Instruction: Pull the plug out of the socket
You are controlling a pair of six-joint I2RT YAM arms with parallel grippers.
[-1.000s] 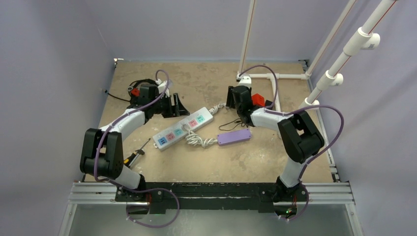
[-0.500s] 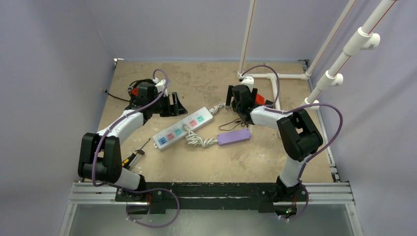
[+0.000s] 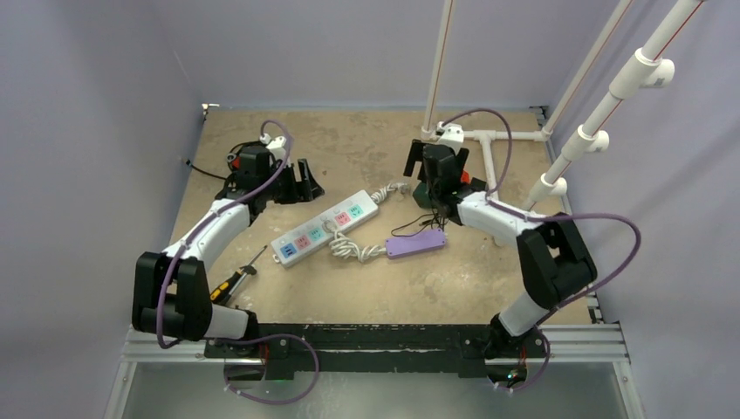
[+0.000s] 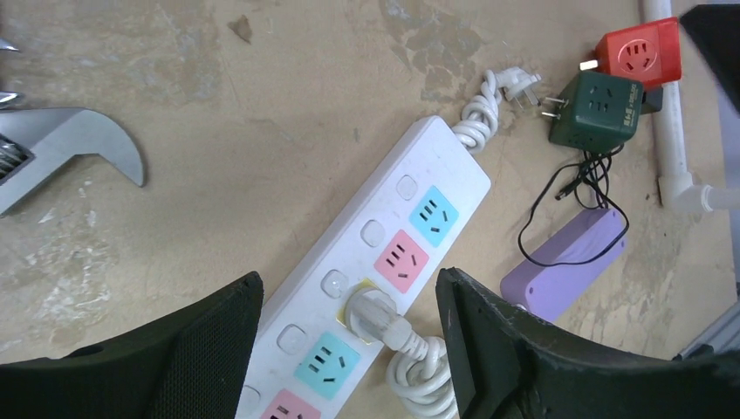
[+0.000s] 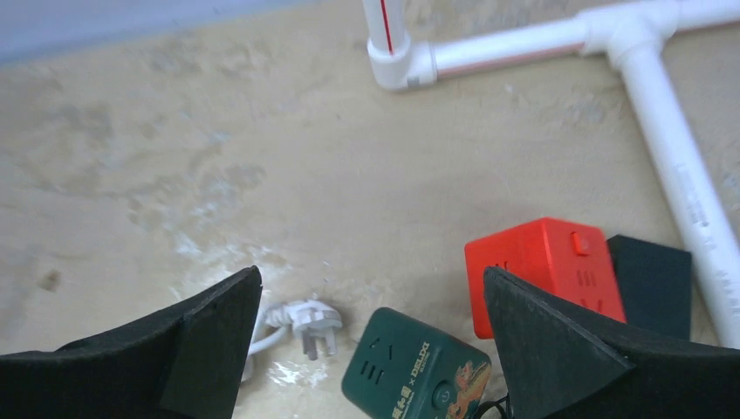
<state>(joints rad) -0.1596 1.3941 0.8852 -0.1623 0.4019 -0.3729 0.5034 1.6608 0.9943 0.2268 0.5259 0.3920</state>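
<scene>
The long white power strip (image 3: 323, 227) lies diagonally mid-table; it also shows in the left wrist view (image 4: 375, 231). A white plug (image 4: 377, 312) sits in its yellow outlet, with its coiled white cord (image 4: 419, 371) trailing off the near side. My left gripper (image 4: 347, 288) is open and empty; it hangs in the air behind the strip with the plug well away from its fingers, touching nothing. In the top view it (image 3: 301, 185) is behind the strip's middle. My right gripper (image 3: 417, 173) is open and empty, beyond the strip's far end.
The strip's own loose plug (image 5: 310, 323), a green cube adapter (image 5: 410, 371) and a red cube (image 5: 545, 266) lie under the right gripper (image 5: 371, 279). A purple bar (image 3: 415, 243), a screwdriver (image 3: 237, 275), a wrench (image 4: 61, 148) and white pipes (image 3: 489, 140) are around.
The right arm has swung its elbow outward and its wrist has shifted slightly back and right. The left gripper has drawn a little back and left. The plug stays in the strip.
</scene>
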